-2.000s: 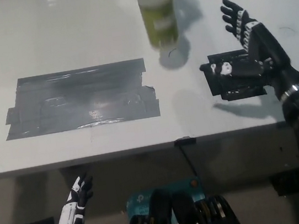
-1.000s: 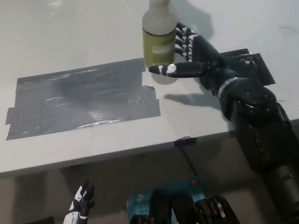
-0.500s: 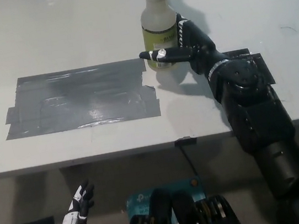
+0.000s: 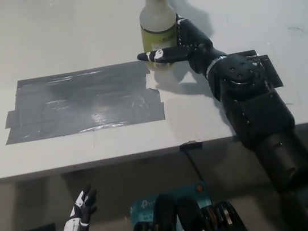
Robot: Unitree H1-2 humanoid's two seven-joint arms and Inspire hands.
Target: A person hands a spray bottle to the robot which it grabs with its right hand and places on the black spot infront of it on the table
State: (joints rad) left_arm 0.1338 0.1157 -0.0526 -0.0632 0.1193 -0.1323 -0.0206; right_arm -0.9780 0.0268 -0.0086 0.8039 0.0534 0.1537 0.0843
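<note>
The spray bottle (image 4: pixel 156 23) is pale with a yellow-green label and a black top, and it stands upright at the far middle of the head view. My black right hand (image 4: pixel 185 46) wraps it from the right, thumb across its front and fingers behind, shut on it. No person's hand shows on the bottle. A wide patch of grey tape lies on the white table (image 4: pixel 62 154) to the left of the bottle and nearer to me. My white left hand (image 4: pixel 81 210) hangs below the table's front edge at the lower left, fingers apart and holding nothing.
The black spot, a smaller dark tape patch (image 4: pixel 267 68), lies on the table to the right, partly under my right forearm. The table's front edge (image 4: pixel 147 152) runs across the middle of the picture. A teal device (image 4: pixel 155 203) sits below it.
My right hand swung in from the right and closed around the bottle. The bottle has come lower and upright, then shifted slightly left. The left hand has stayed low.
</note>
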